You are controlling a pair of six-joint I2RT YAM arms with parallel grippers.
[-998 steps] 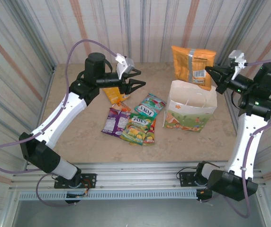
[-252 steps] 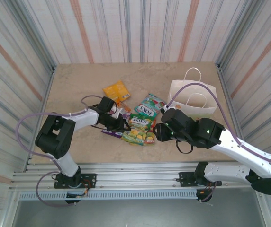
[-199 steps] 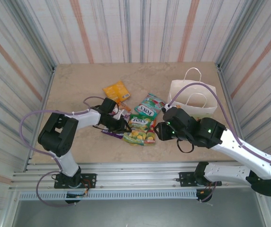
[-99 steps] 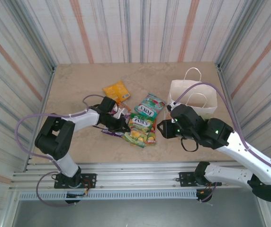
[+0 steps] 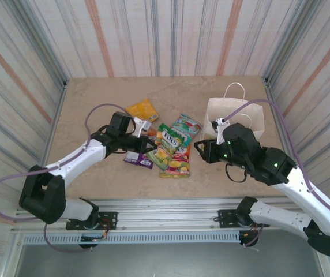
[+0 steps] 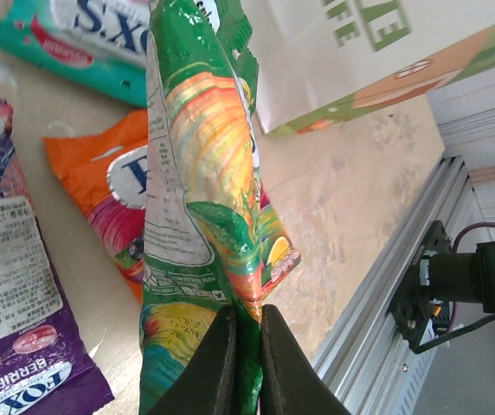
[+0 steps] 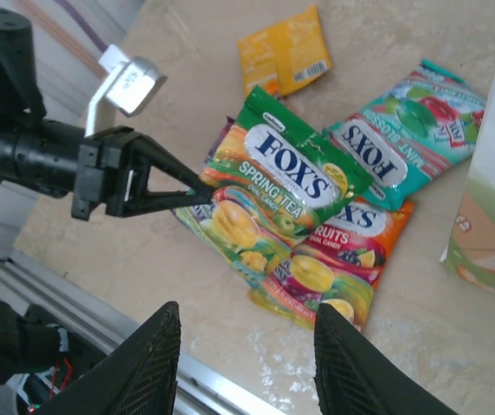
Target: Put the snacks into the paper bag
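Note:
My left gripper [image 6: 247, 318] is shut on the edge of the green FOX'S packet [image 6: 200, 173], which hangs lifted off the table. From above, that green packet [image 5: 168, 143] sits over the snack pile with the left gripper [image 5: 149, 145] at its left end. Under it lie the orange packet [image 7: 343, 259], the teal one [image 7: 403, 147] and the purple one [image 5: 137, 160]. A gold-orange pack [image 5: 142, 109] lies further back. The white paper bag [image 5: 234, 118] stands upright to the right. My right gripper [image 7: 247, 311] hovers open over the pile, holding nothing.
Striped walls close in the table on three sides. A metal rail [image 5: 171, 208] runs along the near edge. The right arm's cable [image 5: 240, 107] loops over the bag's mouth. Bare tabletop [image 5: 90, 98] lies at the back left.
The left gripper closed on the green packet and raised it off the pile, the arm swinging back. The right gripper drifted right and back, towards the bag.

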